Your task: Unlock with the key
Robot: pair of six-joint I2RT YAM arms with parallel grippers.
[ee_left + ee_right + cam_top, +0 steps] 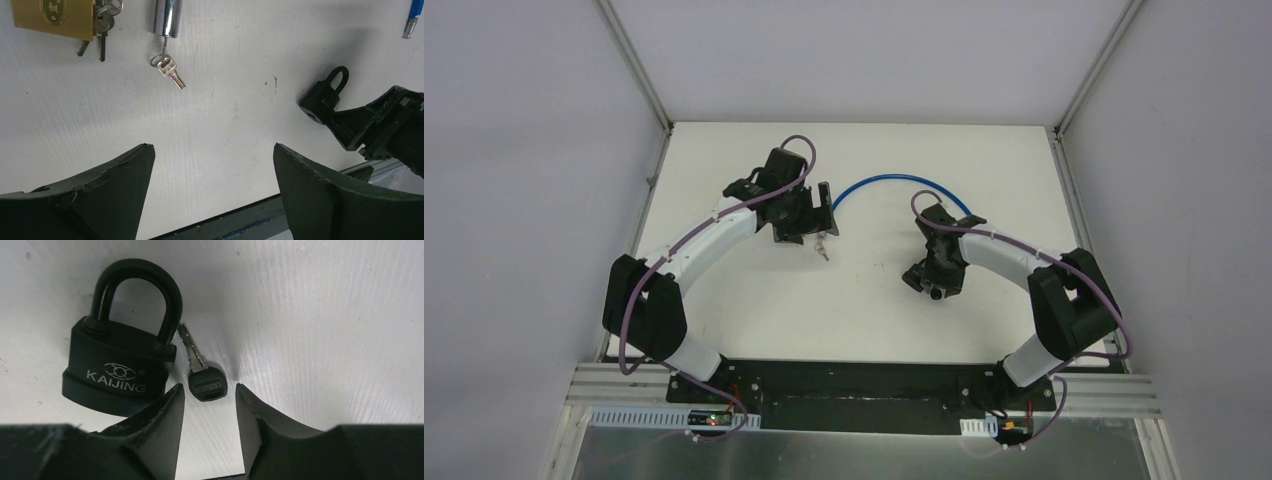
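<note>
A black padlock marked KAIJING lies flat on the white table, shackle closed. A key with a black head lies just right of it, its blade tip by the shackle. My right gripper is open, low over the table, and the key's head sits just ahead of the gap between its fingertips, not held. The padlock also shows in the left wrist view, at the tip of the right gripper. My left gripper is wide open and empty, at the table's far left.
A brass padlock with a bunch of keys lies ahead of the left gripper. Beside it is a silver cylinder lock with a small silver key on a ring. A blue cable arcs across the far middle of the table.
</note>
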